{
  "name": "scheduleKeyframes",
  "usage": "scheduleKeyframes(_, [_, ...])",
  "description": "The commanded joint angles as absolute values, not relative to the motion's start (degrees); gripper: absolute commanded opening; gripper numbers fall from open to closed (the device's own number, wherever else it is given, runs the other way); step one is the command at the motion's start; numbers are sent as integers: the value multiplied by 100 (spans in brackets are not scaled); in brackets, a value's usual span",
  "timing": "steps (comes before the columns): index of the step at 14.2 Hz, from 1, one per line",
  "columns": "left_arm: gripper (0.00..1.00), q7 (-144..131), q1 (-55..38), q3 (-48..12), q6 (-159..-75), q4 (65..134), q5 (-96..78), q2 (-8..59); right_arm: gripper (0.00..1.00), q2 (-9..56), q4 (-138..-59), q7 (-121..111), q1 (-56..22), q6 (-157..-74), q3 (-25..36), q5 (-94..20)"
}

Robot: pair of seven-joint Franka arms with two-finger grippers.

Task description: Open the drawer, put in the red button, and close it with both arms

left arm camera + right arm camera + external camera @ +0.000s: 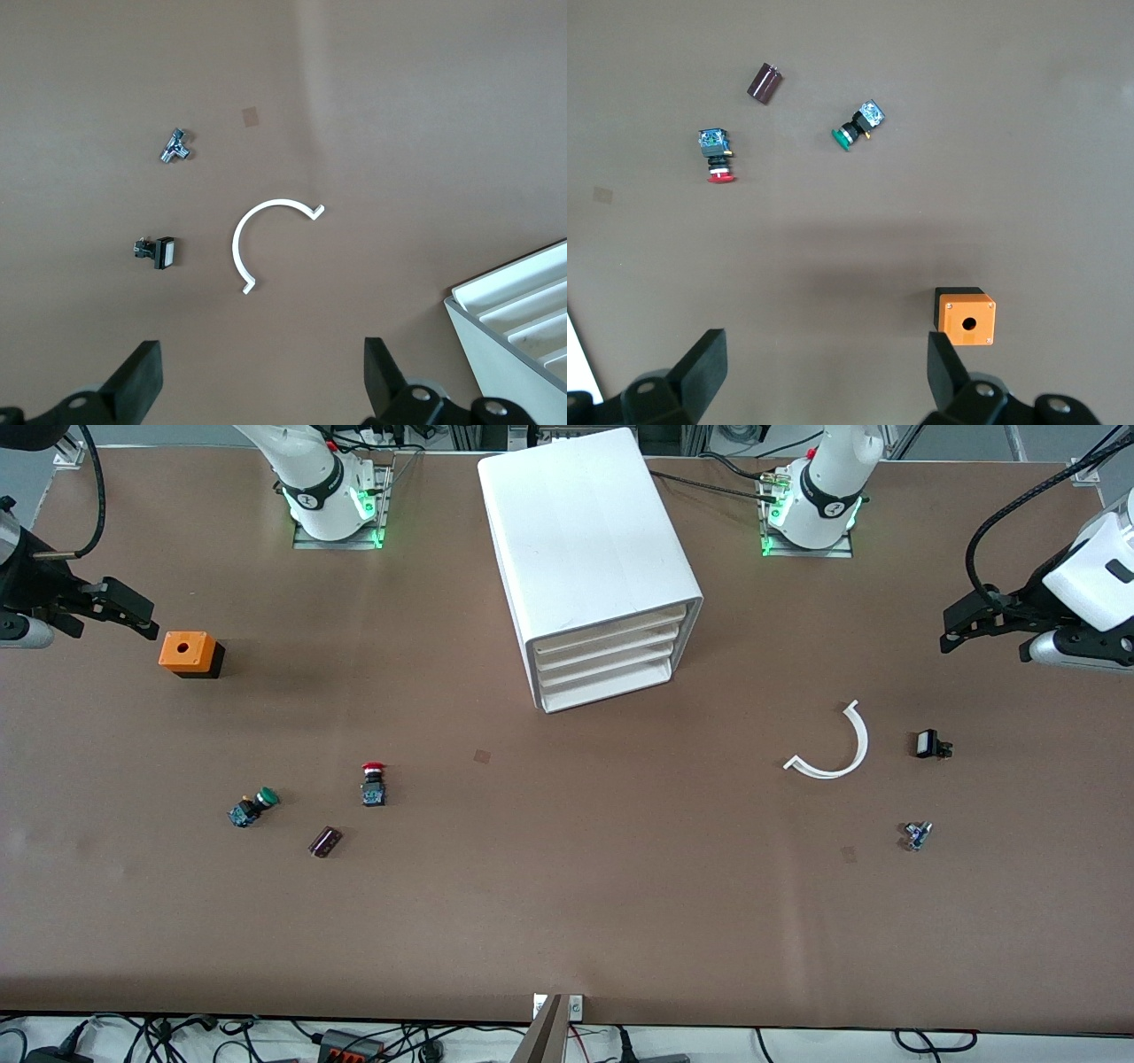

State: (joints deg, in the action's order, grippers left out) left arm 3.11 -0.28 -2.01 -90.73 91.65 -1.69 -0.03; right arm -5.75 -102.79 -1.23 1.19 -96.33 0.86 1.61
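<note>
The white cabinet (585, 540) stands mid-table, and its uppermost drawer (611, 628) is shut like the ones below it. The red button (373, 783) lies on the table nearer to the front camera than the cabinet, toward the right arm's end. It also shows in the right wrist view (716, 156). My right gripper (133, 613) is open and empty, in the air beside the orange box (189, 654). My left gripper (961, 624) is open and empty, over the table at the left arm's end. The cabinet's corner shows in the left wrist view (496, 354).
A green-capped switch (254, 807) and a dark purple cylinder (325, 841) lie near the red button. A white curved strip (833, 744), a small black part (930, 744) and a small metal part (917, 834) lie toward the left arm's end.
</note>
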Motion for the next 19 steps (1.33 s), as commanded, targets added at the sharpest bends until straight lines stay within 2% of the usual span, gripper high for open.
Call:
scheduleKeyframes(1, [100,360,-35,-202,-8930,8956,-237,105,100,-554,-10169,-228,176,-9545,35,132])
scheduleKeyframes(11, [100,352,-61,-202,-8781,8947,-237,105,100,-510,-10169,-228,176,-9589,35,167])
scheduleKeyframes(16, [100,351,-88,-281,-8254,8947,-333,105,100,-230,-10117,-220,185,-9668,35,193])
scheduleKeyframes(19, [100,404,-132,-483,-7726,8947,-623,158,100,183,-9713,-220,193,-9685,35,193])
